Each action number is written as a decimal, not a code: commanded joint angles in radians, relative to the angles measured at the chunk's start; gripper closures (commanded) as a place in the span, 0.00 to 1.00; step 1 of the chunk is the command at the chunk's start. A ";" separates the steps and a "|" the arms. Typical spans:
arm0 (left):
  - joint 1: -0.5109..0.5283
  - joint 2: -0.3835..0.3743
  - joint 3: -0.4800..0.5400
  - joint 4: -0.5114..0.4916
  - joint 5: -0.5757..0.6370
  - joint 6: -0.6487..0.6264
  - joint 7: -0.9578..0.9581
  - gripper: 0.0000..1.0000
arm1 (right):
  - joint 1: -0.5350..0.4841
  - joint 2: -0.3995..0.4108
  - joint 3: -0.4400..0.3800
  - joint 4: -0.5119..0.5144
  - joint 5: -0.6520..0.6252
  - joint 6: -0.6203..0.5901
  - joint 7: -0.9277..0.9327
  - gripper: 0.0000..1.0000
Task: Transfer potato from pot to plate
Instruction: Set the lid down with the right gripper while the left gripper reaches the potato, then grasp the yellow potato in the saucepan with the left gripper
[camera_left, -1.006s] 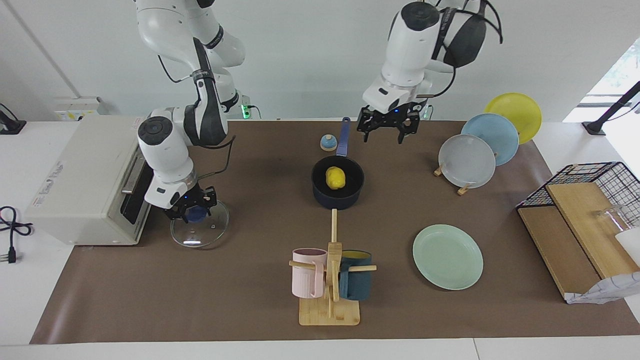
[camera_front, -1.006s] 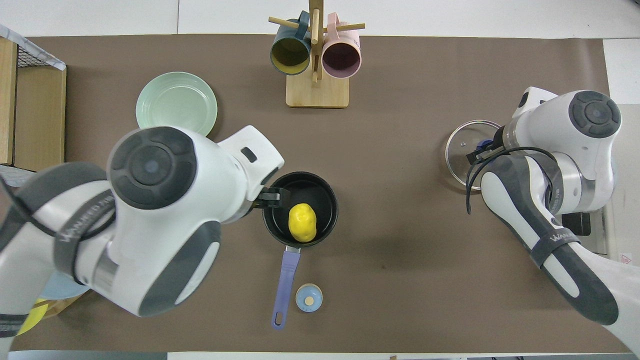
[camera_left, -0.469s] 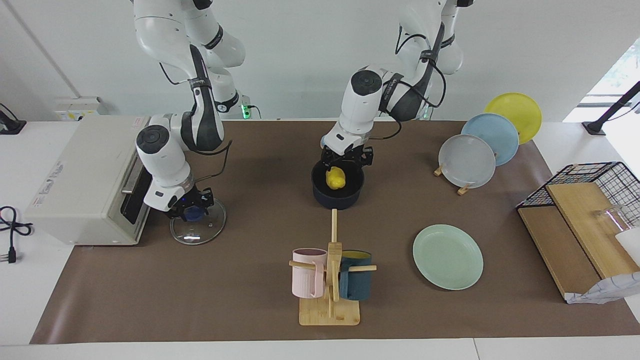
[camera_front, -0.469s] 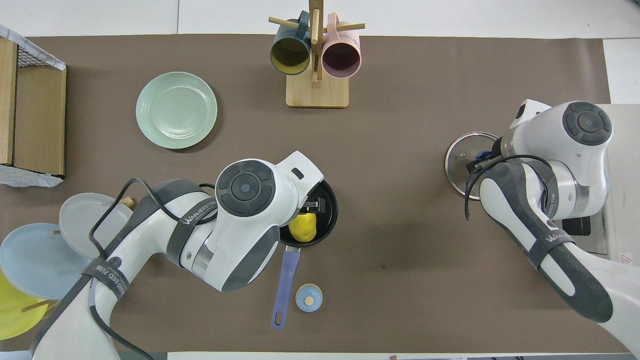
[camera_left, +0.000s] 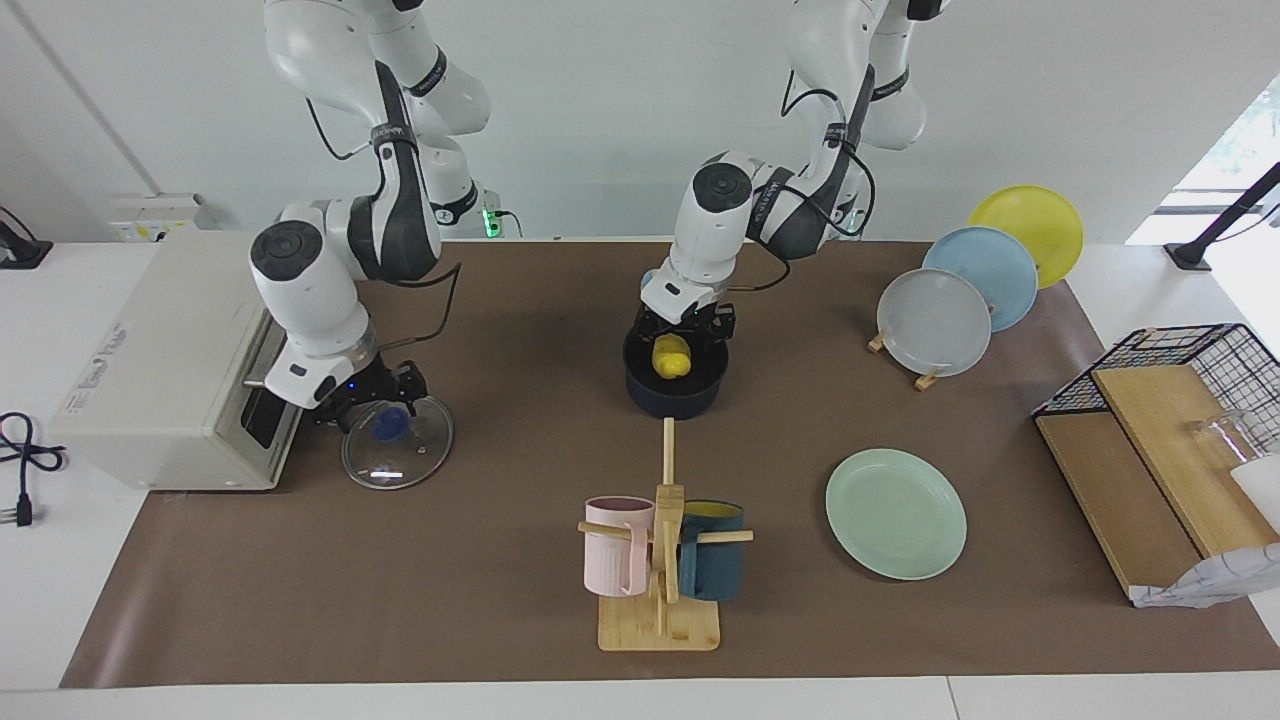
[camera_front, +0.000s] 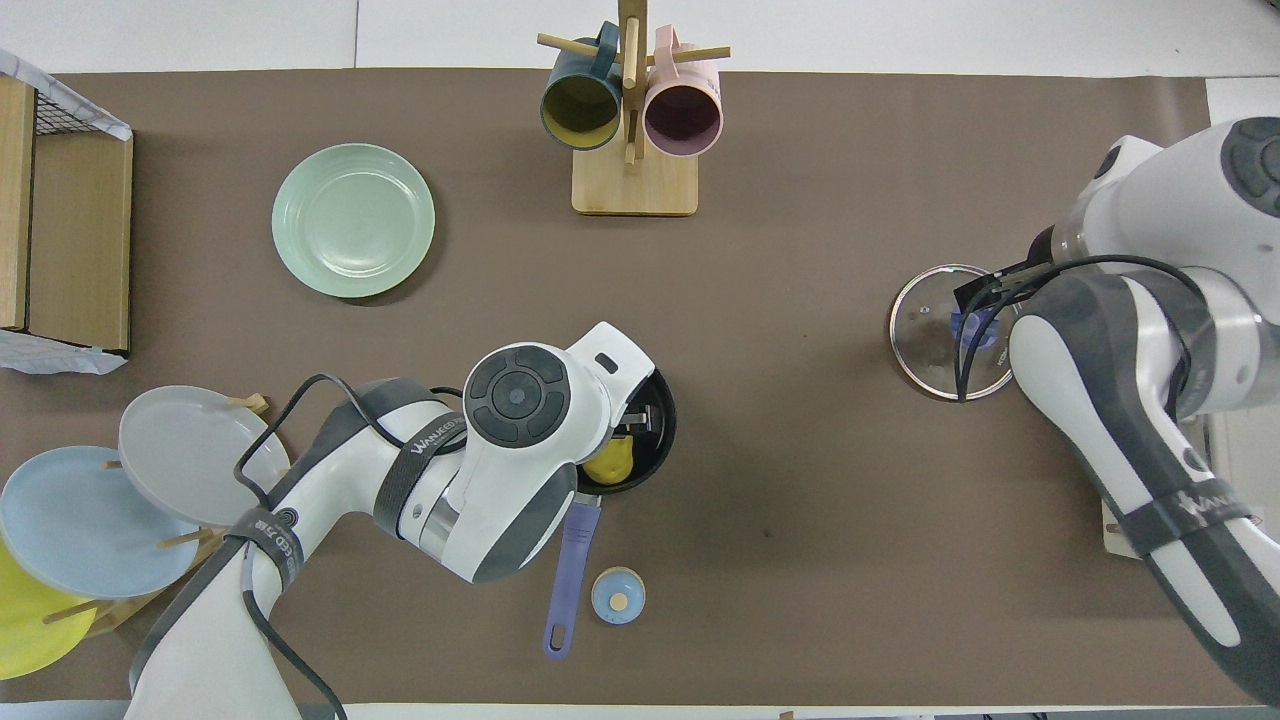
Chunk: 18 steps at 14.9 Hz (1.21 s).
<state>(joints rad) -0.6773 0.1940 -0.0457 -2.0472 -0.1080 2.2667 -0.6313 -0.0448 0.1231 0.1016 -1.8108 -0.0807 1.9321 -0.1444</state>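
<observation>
The yellow potato lies in the dark navy pot at mid-table; it also shows in the overhead view. My left gripper is down inside the pot, open, with a finger on either side of the potato. Its wrist hides most of the pot from above. The mint-green plate lies empty, farther from the robots than the pot, toward the left arm's end. My right gripper is open just above a glass lid and its blue knob.
The pot's blue handle points toward the robots, with a small blue round piece beside it. A wooden mug rack stands farther out than the pot. Grey, light blue and yellow plates stand in a rack. A toaster oven sits by the lid.
My left gripper came down into the pot and around the potato. My right gripper has risen off the lid's knob.
</observation>
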 joint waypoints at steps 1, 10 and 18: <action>-0.022 0.007 0.018 -0.021 -0.019 0.033 -0.028 0.00 | 0.000 -0.087 0.004 0.057 0.016 -0.151 0.043 0.00; -0.056 0.024 0.020 -0.033 -0.021 0.050 -0.073 0.00 | 0.014 -0.157 -0.023 0.108 0.016 -0.321 0.057 0.00; -0.070 0.047 0.020 -0.033 -0.019 0.063 -0.085 0.33 | 0.071 -0.127 -0.080 0.179 0.016 -0.436 0.152 0.00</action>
<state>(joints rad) -0.7182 0.2338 -0.0453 -2.0644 -0.1098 2.2971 -0.7068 0.0009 0.0203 0.0592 -1.6120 -0.0801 1.5110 -0.0068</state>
